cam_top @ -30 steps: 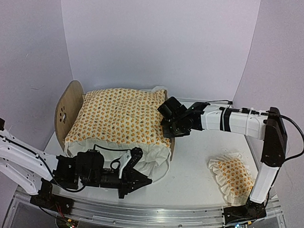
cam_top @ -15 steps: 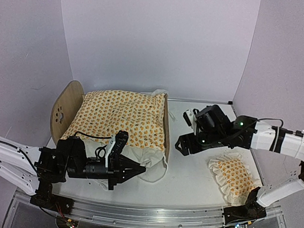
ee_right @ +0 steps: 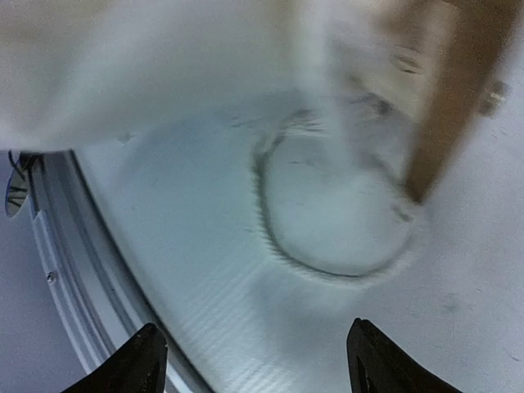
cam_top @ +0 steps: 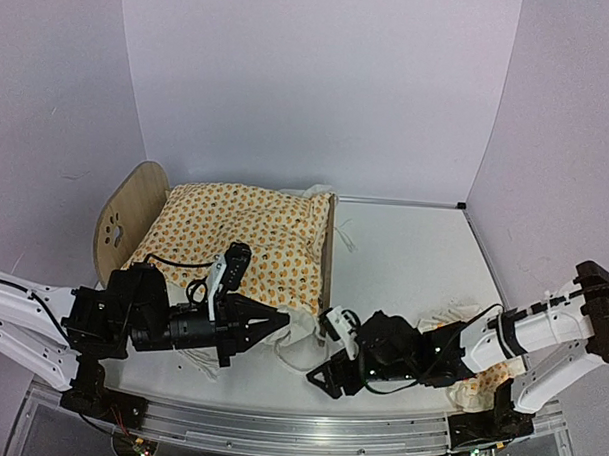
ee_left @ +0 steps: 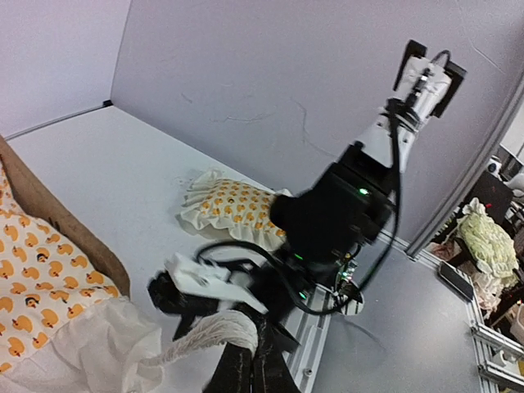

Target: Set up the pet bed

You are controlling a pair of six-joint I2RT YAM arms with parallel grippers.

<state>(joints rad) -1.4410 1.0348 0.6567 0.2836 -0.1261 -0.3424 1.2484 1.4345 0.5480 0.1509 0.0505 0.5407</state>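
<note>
Top external view, checked against one second earlier: the right arm [cam_top: 526, 331] has left the far right end of the bed [cam_top: 120, 222]. It now lies low along the near edge of the table [cam_top: 414, 252], with its jaws just beside the bed's near right corner. The right jaws were nearly together then and now stand apart. In the right wrist view both fingertips [ee_right: 143, 360] are wide, with nothing between them. They hang over bare table, with a blurred loop of thread [ee_right: 327, 213] and a wooden board edge beyond.

The left arm [cam_top: 21, 313] has raised its jaws at the bed's near side. The left jaws are clamped on a white tie cord of the quilt [cam_top: 244, 236]; the left wrist view shows the twisted cord running into them. The ruffle hung broadly over the bed's near side before and is now bunched at the left jaws. The bed's right end board now shows its edge.

The bed stands on the left half of the table, its rounded board toward the left edge, with the quilt on top. The pillow [ee_left: 229, 205] remains near the near right corner, partly hidden behind the right arm.
</note>
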